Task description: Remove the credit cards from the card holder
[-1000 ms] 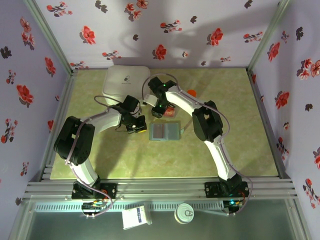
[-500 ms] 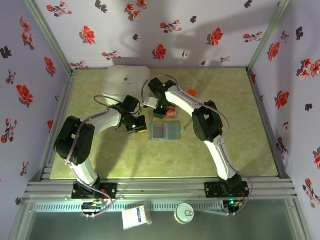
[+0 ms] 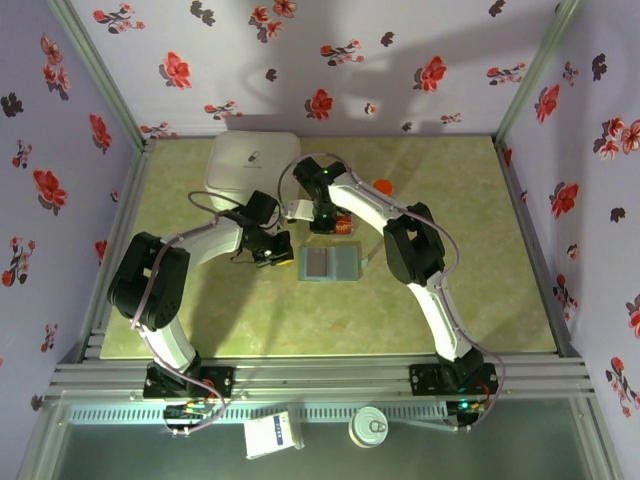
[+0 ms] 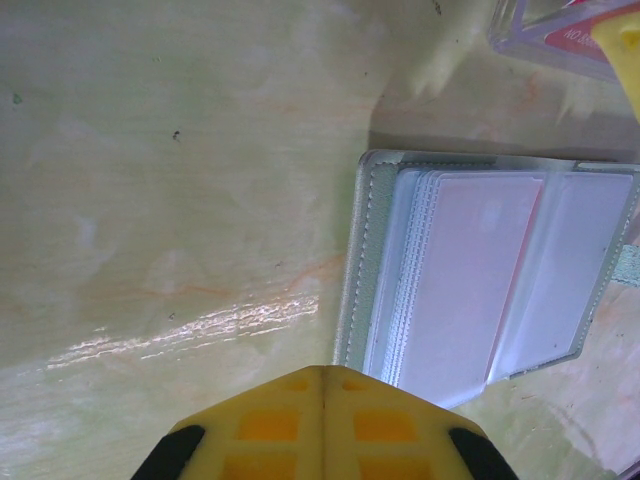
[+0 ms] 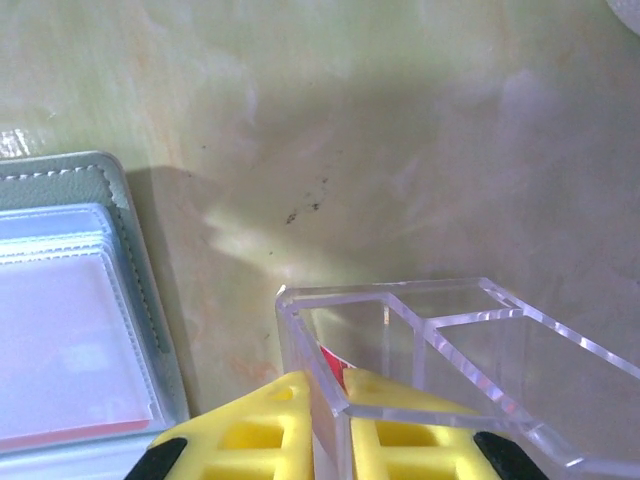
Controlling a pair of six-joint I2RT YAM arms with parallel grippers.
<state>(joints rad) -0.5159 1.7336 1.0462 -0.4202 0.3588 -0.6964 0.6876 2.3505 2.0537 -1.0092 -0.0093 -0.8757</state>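
Card holder: the card holder (image 3: 328, 263) lies open and flat on the green bench (image 3: 450, 300), near the middle, between the two arms. Its grey stitched edge (image 4: 352, 260) faces left.
Cards in holder: in the left wrist view one credit card (image 4: 470, 280) sits under a clear sleeve. It looks pale pink, with a red edge on one side.
Card outside: a red card (image 3: 343, 224) lies just far of the card holder. In the left wrist view it is inside a clear tray (image 4: 560, 30).
Clear tray: in the right wrist view the clear tray has thin walls and a divider (image 5: 470, 330), and it stands just right of the holder.
Left gripper: the left gripper (image 3: 272, 252) is just left of the holder. Its yellow fingers (image 4: 250, 425) meet along one seam, closed with nothing between them.
Right gripper: the right gripper (image 3: 325, 215) is above the near corner of the tray. Its fingers (image 5: 260, 425) stand narrow, with a thin gap (image 5: 328, 400) where the tray wall and a bit of red show. I cannot tell if they pinch something.
Other things: a white box (image 3: 250, 160) is at the far left, and an orange-capped bottle (image 3: 382, 186) is behind the right arm.
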